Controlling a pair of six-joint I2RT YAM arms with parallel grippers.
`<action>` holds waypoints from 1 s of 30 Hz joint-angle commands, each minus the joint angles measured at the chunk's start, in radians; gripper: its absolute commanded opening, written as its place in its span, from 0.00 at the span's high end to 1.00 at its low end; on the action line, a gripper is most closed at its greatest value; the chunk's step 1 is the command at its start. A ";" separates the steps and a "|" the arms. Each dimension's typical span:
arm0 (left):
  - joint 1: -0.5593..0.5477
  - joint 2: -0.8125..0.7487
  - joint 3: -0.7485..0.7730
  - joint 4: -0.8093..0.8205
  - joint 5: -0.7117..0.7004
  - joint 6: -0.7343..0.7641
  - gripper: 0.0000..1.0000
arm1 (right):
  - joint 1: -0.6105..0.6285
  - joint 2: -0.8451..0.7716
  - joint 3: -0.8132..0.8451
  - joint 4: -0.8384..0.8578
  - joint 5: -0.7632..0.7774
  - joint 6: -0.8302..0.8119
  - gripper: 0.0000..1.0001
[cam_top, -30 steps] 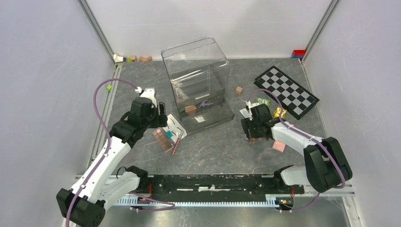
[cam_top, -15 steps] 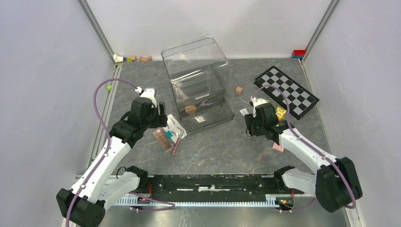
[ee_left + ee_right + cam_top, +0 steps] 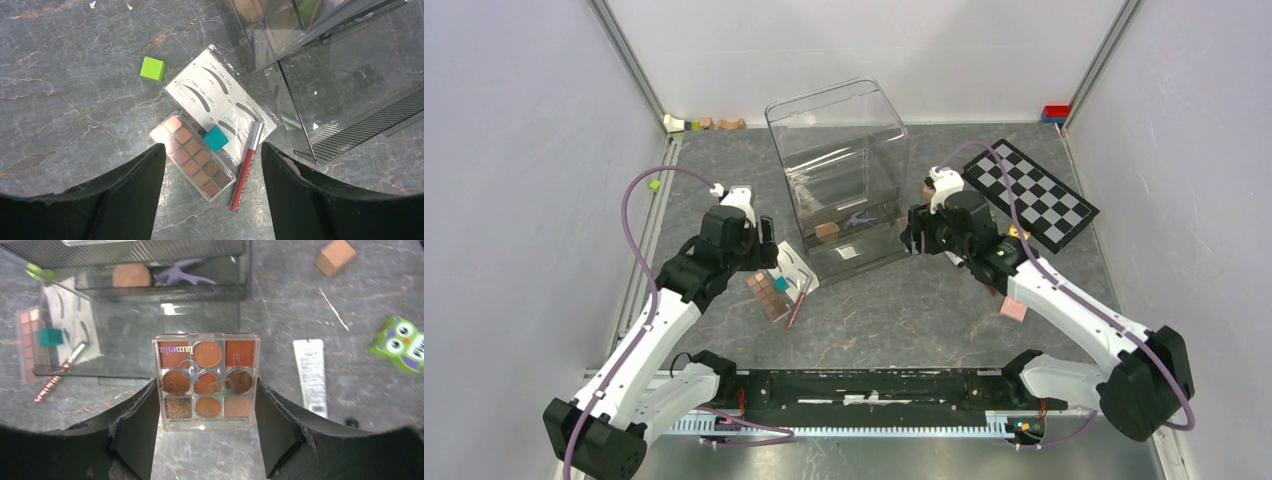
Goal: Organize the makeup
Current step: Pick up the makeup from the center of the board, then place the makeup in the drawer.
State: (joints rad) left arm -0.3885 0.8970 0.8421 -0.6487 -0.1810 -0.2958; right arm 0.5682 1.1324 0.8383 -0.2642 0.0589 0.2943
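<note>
My right gripper (image 3: pixel 206 412) is shut on a square brown eyeshadow palette (image 3: pixel 206 381) and holds it above the table, just right of the clear organizer (image 3: pixel 839 150). In the top view this gripper (image 3: pixel 914 240) is at the organizer's front right corner. Lilac scissors (image 3: pixel 185 271) and a peach sponge (image 3: pixel 131 275) lie in the organizer's lower tray. My left gripper (image 3: pixel 212 150) is open and empty above a long brown eyeshadow palette (image 3: pixel 192 155), a red pencil (image 3: pixel 246 165) and the white eyebrow card (image 3: pixel 220 95). A white tube (image 3: pixel 310 375) lies on the table to the right.
A teal cube (image 3: pixel 216 138) rests on the card and a green cube (image 3: pixel 152 68) lies beside it. A brown cube (image 3: pixel 336 256), a green owl piece (image 3: pixel 400 342), a pink block (image 3: pixel 1014 309) and the checkerboard (image 3: pixel 1029 193) are on the right side.
My right gripper has risen from the table with the square palette and moved left and away toward the organizer. My left arm has not moved.
</note>
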 commanded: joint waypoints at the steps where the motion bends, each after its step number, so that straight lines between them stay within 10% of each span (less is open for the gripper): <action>1: 0.003 -0.003 0.012 0.032 0.001 0.040 0.23 | 0.047 0.070 0.059 0.108 0.016 0.036 0.55; 23: 0.003 -0.003 0.013 0.032 0.000 0.041 0.23 | 0.100 0.340 0.130 0.232 0.081 0.035 0.49; 30: 0.003 -0.003 0.012 0.032 -0.002 0.041 0.23 | 0.102 0.373 0.148 0.209 0.093 0.024 0.33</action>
State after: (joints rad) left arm -0.3885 0.8970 0.8421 -0.6487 -0.1814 -0.2958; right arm 0.6643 1.5002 0.9375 -0.0746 0.1268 0.3325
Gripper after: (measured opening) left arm 0.765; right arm 0.678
